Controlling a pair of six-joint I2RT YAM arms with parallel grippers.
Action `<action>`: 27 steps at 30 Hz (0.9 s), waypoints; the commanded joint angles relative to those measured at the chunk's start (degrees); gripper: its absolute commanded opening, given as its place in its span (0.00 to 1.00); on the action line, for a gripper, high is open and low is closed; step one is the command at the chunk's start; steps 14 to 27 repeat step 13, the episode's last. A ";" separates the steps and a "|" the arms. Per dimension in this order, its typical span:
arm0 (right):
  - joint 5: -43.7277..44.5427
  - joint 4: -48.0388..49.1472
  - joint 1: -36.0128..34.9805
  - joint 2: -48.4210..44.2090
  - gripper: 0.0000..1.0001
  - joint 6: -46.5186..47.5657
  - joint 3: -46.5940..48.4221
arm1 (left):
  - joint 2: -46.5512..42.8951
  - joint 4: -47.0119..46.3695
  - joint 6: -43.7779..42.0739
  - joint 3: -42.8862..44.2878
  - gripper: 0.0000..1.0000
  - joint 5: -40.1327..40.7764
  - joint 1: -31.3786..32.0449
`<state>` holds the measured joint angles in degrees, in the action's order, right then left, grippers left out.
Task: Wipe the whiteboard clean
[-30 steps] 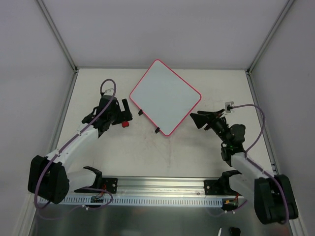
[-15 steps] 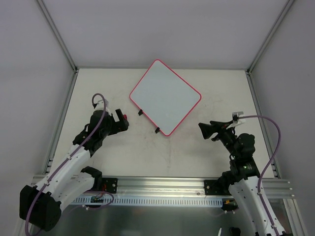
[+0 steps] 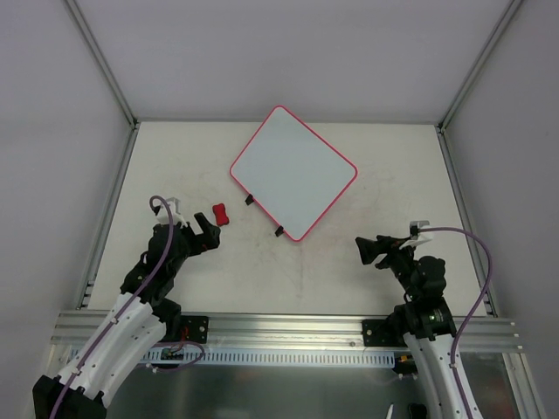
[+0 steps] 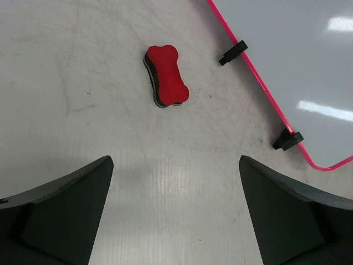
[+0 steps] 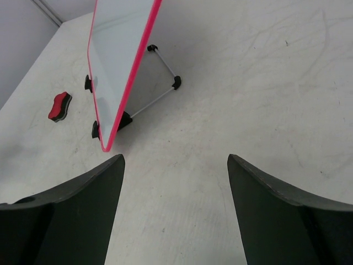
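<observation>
Tabletop [image 3: 306, 279], whiteboard [image 3: 293, 170] propped, eraser [image 3: 220, 214] near rim

The whiteboard [image 3: 294, 171] is sitting toward twelve o'clock, turned diamond-wise and tilting upward, showing blank white inside its pink rim, with two black clips [image 3: 250, 199] lining its seven o'clock edge.

A pale off-white table [image 3: 175, 148] shows faint grey scuffs and scratches. Plain light-grey walls [image 3: 288, 52] close it in at the back and on both sides, joined at the corners by slanting metal posts [image 3: 100, 61]. A silver slotted rail [image 3: 288, 330] runs along the near edge. The light is soft and even
</observation>
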<state>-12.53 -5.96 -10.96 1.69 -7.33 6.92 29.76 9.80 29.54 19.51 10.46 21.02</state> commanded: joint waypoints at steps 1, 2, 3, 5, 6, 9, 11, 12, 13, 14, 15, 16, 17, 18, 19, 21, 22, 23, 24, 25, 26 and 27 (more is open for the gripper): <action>2.78 -1.69 -0.11 -4.33 0.80 1.09 -0.33 | -1.72 -3.03 -0.80 -1.31 0.99 1.58 0.25; 2.87 -1.69 -0.20 -4.33 0.79 1.18 -0.33 | -1.98 -3.30 -0.97 -1.31 0.99 1.76 0.34; 2.87 -1.69 -0.11 -4.16 0.80 1.27 -0.33 | -1.98 -3.30 -1.24 -1.31 0.99 1.76 0.34; 2.95 -1.69 -0.20 -3.19 0.79 1.44 -0.15 | -1.20 -3.47 -1.41 -1.05 0.99 1.93 0.34; 2.69 -1.69 -0.11 -2.58 0.79 1.71 0.02 | -0.85 -3.56 -1.33 -1.05 0.99 1.76 0.34; 3.22 -1.69 -0.11 -2.83 0.79 1.53 -0.15 | 0.38 -3.56 -1.42 -0.61 0.99 1.84 0.25; 2.78 -1.69 -0.11 -3.27 0.78 1.45 -0.24 | 0.74 -3.56 -1.41 -0.52 0.99 1.93 0.34; 2.69 -1.60 -0.20 -3.45 0.78 1.27 -0.33 | 0.74 -3.65 -1.33 -0.52 0.99 1.93 0.34; 2.60 -1.60 -0.11 -3.71 0.79 1.27 -0.41 | 0.74 -3.74 -1.24 -0.52 0.99 1.93 0.34; 2.60 -1.60 -0.11 -3.71 0.79 1.27 -0.41 | 0.74 -3.74 -1.24 -0.52 0.99 1.93 0.34; 2.60 -1.60 -0.11 -3.71 0.79 1.27 -0.41 | 0.74 -3.74 -1.24 -0.52 0.99 1.93 0.34; 2.60 -1.60 -0.11 -3.71 0.79 1.27 -0.41 | 0.74 -3.74 -1.24 -0.52 0.99 1.93 0.34; 2.60 -1.60 -0.11 -3.71 0.79 1.27 -0.41 | 0.74 -3.74 -1.24 -0.52 0.99 1.93 0.34; 2.60 -1.60 -0.11 -3.71 0.79 1.27 -0.41 | 0.74 -3.74 -1.24 -0.52 0.99 1.93 0.34; 2.60 -1.60 -0.11 -3.71 0.79 1.27 -0.41 | 0.74 -3.74 -1.24 -0.52 0.99 1.93 0.34; 2.60 -1.60 -0.11 -3.71 0.79 1.27 -0.41 | 0.74 -3.74 -1.24 -0.52 0.99 1.93 0.34; 2.60 -1.60 -0.11 -3.71 0.79 1.27 -0.41 | 0.74 -3.74 -1.24 -0.52 0.99 1.93 0.34; 2.60 -1.60 -0.11 -3.71 0.79 1.27 -0.41 | 0.74 -3.74 -1.24 -0.52 0.99 1.93 0.34; 2.60 -1.60 -0.11 -3.71 0.79 1.27 -0.41 | 0.74 -3.74 -1.24 -0.52 0.99 1.93 0.34; 2.60 -1.60 -0.11 -3.71 0.79 1.27 -0.41 | 0.74 -3.74 -1.24 -0.52 0.99 1.93 0.34; 2.60 -1.60 -0.11 -3.71 0.79 1.27 -0.41 | 0.74 -3.74 -1.24 -0.52 0.99 1.93 0.34; 2.60 -1.60 -0.11 -3.71 0.79 1.27 -0.41 | 0.74 -3.74 -1.24 -0.52 0.99 1.93 0.34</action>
